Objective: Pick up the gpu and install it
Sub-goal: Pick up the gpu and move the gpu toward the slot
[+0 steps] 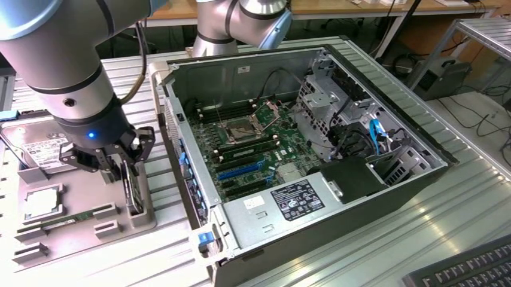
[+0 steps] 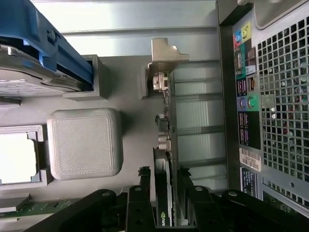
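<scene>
**Claw over the part tray.** We see the claw (image 2: 164, 171) with its fingers apart, straddling the gpu (image 2: 165, 140). The card stands on edge in a slot of the grey holder tray (image 1: 76, 242) directly beneath the claw. The open computer case (image 1: 335, 227) lies just beside the claw. A processor (image 1: 40, 203) and memory stick (image 1: 64, 220) rest on its other side.

It was a robotics lab or workshop: a robot arm (image 1: 72, 84) stood over a ribbed metal workbench (image 1: 463, 203) carrying an opened computer tower (image 1: 239, 63) and a grey parts tray (image 1: 88, 194), cables (image 1: 479, 119) trailing behind.
</scene>
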Controlling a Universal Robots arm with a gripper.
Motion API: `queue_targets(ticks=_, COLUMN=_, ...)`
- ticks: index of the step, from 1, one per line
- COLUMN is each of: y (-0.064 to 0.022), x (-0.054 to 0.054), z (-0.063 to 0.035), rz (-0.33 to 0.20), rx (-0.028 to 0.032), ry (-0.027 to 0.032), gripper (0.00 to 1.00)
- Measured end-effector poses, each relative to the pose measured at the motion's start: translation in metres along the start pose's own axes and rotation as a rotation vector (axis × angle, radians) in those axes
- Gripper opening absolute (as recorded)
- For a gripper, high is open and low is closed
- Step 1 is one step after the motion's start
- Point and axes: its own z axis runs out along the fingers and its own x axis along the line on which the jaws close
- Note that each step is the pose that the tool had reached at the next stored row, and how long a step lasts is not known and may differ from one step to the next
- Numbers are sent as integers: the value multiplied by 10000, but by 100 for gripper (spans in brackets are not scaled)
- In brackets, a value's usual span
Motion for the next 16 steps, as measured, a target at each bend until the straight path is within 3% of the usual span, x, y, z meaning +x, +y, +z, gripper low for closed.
queue_targets(ticks=13, y=3, x=8, z=30, rz=297, rx=32, ry=-8, gripper=36)
queue_targets(ticks=16, y=3, x=9, z=33, rz=297, rx=32, ry=-8, gripper=28)
